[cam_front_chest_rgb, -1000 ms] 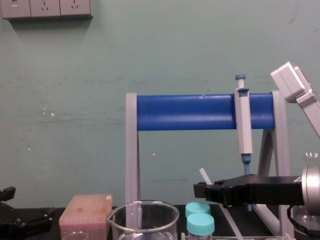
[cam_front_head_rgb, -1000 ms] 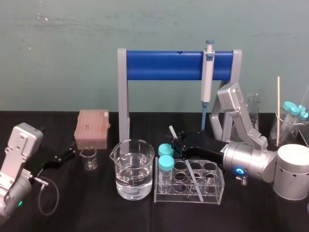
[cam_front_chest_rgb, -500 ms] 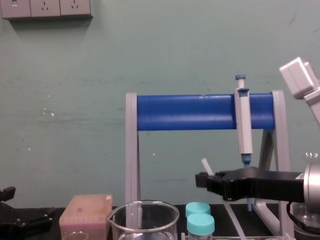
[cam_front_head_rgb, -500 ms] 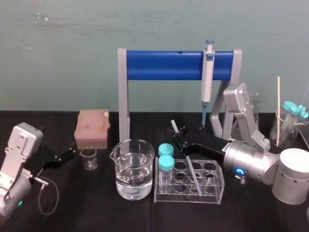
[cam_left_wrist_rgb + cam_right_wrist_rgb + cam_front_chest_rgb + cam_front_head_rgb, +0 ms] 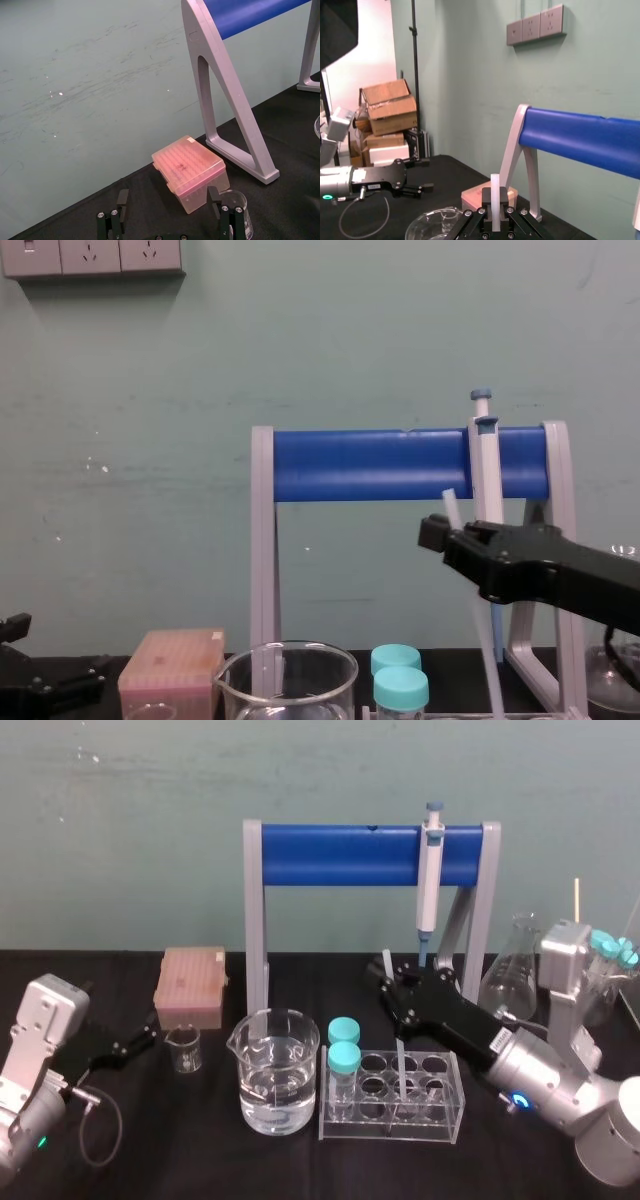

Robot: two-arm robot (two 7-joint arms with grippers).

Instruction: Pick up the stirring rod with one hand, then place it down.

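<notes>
Steeper now: stirring rod (image 5: 398, 1065) in rack (image 5: 456, 1106)

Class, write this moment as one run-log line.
step: pick-up | right gripper: shut on stirring rod, raised over tube rack | rod: near upright | left gripper: open, parked at left

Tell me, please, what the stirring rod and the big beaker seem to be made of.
Stirring rod, gripped by the right tool near the tube rack: glass or plastic, translucent milky white, smooth. Big beaker: likely clear glass; water shows through its glossy wall. Left tool rests open beside the small beaker.
</notes>
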